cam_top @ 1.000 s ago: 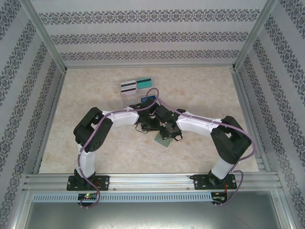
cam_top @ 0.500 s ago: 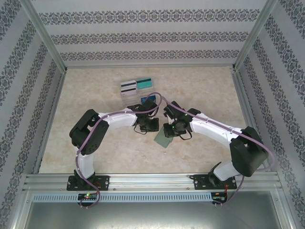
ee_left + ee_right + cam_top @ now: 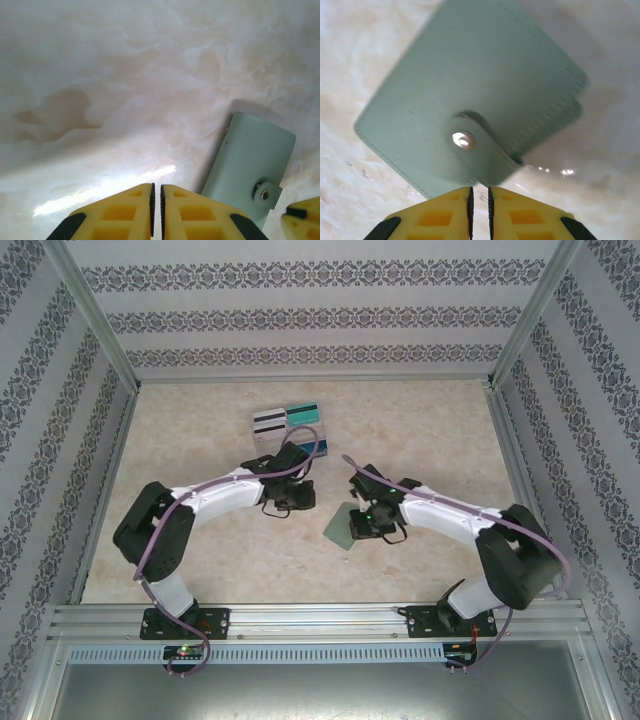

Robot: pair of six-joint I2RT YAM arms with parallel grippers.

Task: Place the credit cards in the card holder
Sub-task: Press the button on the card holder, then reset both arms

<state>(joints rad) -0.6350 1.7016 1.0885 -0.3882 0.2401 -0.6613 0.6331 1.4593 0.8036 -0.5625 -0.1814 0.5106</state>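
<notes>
While card holder (image 3: pixel 470 90) lies closed, right gripper (image 3: pixel 480 195) slightly open beside it, left gripper (image 3: pixel 156 192) likewise, credit cards (image 3: pixel 285 418) beyond.

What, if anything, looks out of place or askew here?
Nothing is spilled or damaged. The card holder lies flat on the table, turned diagonal to its edges, and its snap tab is fastened, so it is closed. The credit cards sit at the far side, apart from it.
</notes>
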